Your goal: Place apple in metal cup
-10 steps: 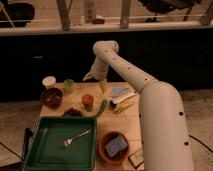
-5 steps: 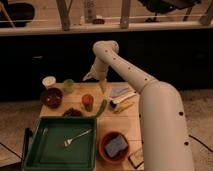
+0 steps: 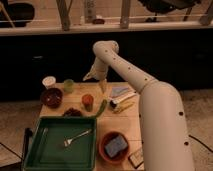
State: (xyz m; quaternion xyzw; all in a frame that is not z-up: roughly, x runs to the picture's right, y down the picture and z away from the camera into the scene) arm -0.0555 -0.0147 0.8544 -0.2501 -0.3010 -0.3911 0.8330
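Observation:
The metal cup (image 3: 121,99) lies on its side on the wooden table (image 3: 127,132), right of the middle, with its dark mouth facing front-left. A small red-orange round thing (image 3: 87,101), apparently the apple, stands on the table a little to the left of the cup. My gripper (image 3: 102,86) hangs from the white arm (image 3: 150,95) over the table's back edge. It is above and behind the apple, left of the cup, and touches neither.
A white cup (image 3: 48,81), a pale green cup (image 3: 68,85) and a dark red bowl (image 3: 51,97) stand at the back left. A green tray (image 3: 37,152) with a fork (image 3: 77,137) fills the front left. An orange bowl (image 3: 102,150) holds a blue sponge (image 3: 115,145). A green object (image 3: 101,108) and a yellow one (image 3: 126,106) lie near the cup.

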